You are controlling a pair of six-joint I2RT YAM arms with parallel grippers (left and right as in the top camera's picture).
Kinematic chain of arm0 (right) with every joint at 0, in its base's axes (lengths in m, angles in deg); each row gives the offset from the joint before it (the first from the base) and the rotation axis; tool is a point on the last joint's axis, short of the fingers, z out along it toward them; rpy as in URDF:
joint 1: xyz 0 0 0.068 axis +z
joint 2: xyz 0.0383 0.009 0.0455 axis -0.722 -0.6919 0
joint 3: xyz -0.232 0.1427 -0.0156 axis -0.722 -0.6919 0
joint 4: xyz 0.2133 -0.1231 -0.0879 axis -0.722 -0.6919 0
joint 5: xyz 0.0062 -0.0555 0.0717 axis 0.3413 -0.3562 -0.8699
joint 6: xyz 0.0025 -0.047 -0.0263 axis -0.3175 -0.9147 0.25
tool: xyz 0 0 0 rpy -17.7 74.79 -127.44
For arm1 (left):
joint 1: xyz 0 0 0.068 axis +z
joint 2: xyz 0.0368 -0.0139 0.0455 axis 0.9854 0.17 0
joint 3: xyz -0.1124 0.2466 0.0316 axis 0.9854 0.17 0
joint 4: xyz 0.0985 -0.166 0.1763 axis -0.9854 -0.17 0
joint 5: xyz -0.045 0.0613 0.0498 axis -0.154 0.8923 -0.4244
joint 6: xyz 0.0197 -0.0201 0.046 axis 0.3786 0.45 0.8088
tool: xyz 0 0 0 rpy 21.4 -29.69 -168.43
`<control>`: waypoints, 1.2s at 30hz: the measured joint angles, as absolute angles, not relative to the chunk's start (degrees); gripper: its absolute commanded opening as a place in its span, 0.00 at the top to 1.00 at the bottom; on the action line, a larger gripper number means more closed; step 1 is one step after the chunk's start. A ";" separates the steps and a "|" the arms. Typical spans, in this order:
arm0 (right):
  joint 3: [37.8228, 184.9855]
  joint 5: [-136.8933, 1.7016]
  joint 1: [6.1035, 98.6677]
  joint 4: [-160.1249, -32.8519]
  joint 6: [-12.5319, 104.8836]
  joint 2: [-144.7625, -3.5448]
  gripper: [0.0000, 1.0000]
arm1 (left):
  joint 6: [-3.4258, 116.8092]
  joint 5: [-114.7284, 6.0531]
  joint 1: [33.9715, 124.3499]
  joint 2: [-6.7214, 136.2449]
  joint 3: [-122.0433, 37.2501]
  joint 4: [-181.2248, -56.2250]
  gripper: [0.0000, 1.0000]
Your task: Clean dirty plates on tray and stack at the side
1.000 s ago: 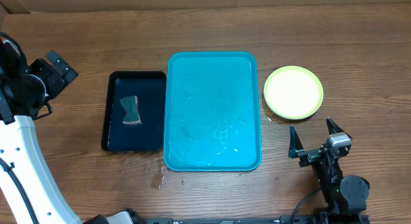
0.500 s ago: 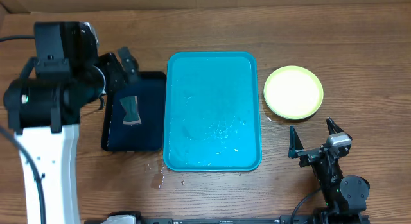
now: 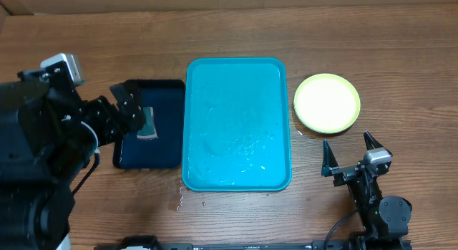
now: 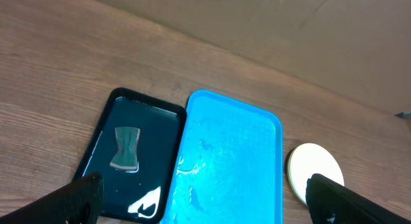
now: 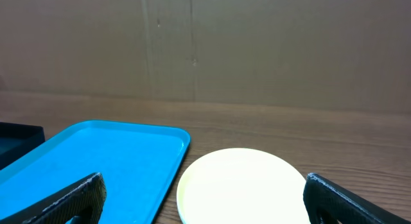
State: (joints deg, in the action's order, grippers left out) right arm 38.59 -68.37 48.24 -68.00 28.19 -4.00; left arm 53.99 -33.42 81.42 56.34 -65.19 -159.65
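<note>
And the left arm has come sweeping in! A second ago it sat folded at the far left edge of the counter (image 3: 236, 28). Half a second ago it stood over the upper left corner of the black tray (image 3: 163, 151). Now the left hand (image 3: 127, 108) hangs above that tray's left edge, just beside the sponge (image 3: 148, 125) lying in it. Its fingers are spread wide with nothing between them, and its wrist view looks down from high up, so it isn't touching anything.

The right hand (image 3: 346, 141) hasn't budged in that second. It sits near the front right of the counter, fingers wide apart and empty, pointing at the plates (image 3: 327, 102).

Those plates haven't moved either. They rest on the counter just right of the blue tray (image 3: 236, 99), a pale yellow-green one on top. How many lie under it I can't tell from here. The blue tray itself is bare, only wet streaks on its floor, with a little water spilled on the counter by its front left corner.

So what does the swing mean? With no plate left on the blue tray and the pile set to the side, the job looks all but finished. The left arm may be heading for the sponge or simply repositioning; the pictures don't settle that.
</note>
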 measured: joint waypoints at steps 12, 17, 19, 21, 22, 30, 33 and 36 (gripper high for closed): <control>38.59 -68.37 48.24 -67.89 28.17 -4.00 0.00 | 53.99 -33.40 81.42 43.79 -39.84 -157.66 0.00; 38.59 -68.37 48.24 -67.95 28.17 -3.96 0.00 | 53.58 -33.42 81.58 33.45 -19.71 -143.22 0.00; 38.59 -68.35 48.24 -67.89 28.19 -3.96 0.00 | 51.54 -33.40 81.75 27.27 -9.92 -132.42 0.00; 38.59 -68.35 48.24 -67.89 28.14 -3.96 0.00 | 49.10 -33.42 81.75 23.29 -4.21 -124.75 0.00; 38.59 -68.37 48.24 -67.87 28.17 -3.96 0.00 | 47.35 -33.42 81.75 20.75 -1.00 -120.99 0.00; 38.59 -68.35 48.24 -67.89 28.17 -3.96 0.00 | 31.46 -30.16 81.75 4.69 17.95 -92.40 0.00; 38.59 -68.35 48.24 -67.89 28.17 -3.96 0.00 | 26.69 -28.85 81.75 1.78 21.01 -88.22 0.00; 38.59 -68.35 48.24 -67.89 28.19 -3.96 0.00 | 24.00 -25.40 81.69 -1.17 22.39 -86.91 0.00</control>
